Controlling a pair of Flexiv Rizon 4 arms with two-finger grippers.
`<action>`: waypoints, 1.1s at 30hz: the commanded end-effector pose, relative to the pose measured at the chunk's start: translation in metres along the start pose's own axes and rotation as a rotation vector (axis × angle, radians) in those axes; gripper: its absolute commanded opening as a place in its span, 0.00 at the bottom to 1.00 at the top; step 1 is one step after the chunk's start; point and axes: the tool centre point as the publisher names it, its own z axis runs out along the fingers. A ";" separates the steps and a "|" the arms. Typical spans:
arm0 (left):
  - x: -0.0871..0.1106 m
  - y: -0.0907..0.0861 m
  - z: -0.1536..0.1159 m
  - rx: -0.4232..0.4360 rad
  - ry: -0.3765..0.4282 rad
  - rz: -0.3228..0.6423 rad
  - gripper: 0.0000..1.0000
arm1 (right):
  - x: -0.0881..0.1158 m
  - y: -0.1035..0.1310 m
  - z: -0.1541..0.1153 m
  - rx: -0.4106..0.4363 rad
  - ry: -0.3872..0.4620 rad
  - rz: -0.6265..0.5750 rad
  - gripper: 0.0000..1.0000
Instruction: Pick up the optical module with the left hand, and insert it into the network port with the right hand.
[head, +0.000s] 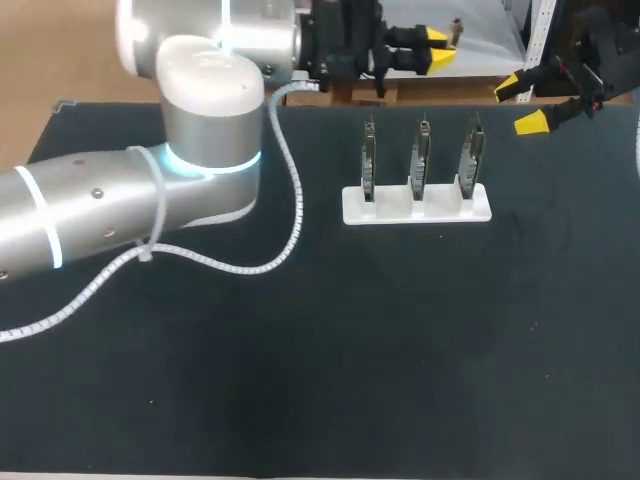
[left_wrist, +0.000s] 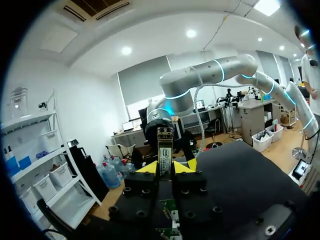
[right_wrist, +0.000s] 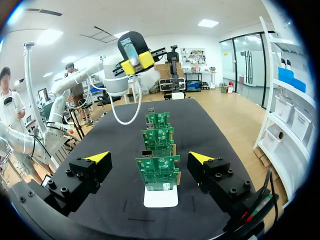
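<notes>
Left gripper (left_wrist: 165, 169) clenched on module (left_wrist: 164, 147), held upright beyond rack (head: 416, 208), past far table (head: 300, 380) edge. Module likely light, stiff, slick metal, with fragile end contacts; best gripped mid-body on flat sides, nose free. Right gripper (right_wrist: 150, 159) released, fingers wide apart, near rack's right end. Right wrist view showed probable port (right_wrist: 146, 153) on nearest board (right_wrist: 158, 172); head view showed boards edge-on only.

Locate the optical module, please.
Left wrist view: the optical module is clamped in the left gripper. Head view: held at the far side of the table.

Optical module (left_wrist: 165, 147) upright (metallic), clamped in left tool (left_wrist: 166, 167)
</notes>
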 end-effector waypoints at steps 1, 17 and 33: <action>0.005 0.003 0.020 0.008 -0.022 -0.024 0.00 | 0.000 0.003 0.001 0.007 0.001 -0.001 1.00; 0.025 -0.002 0.049 0.064 -0.088 -0.187 0.00 | 0.000 0.003 0.001 0.007 0.001 -0.001 1.00; 0.041 -0.004 0.050 0.011 -0.041 -0.205 0.00 | 0.000 0.003 0.001 0.007 0.001 -0.001 1.00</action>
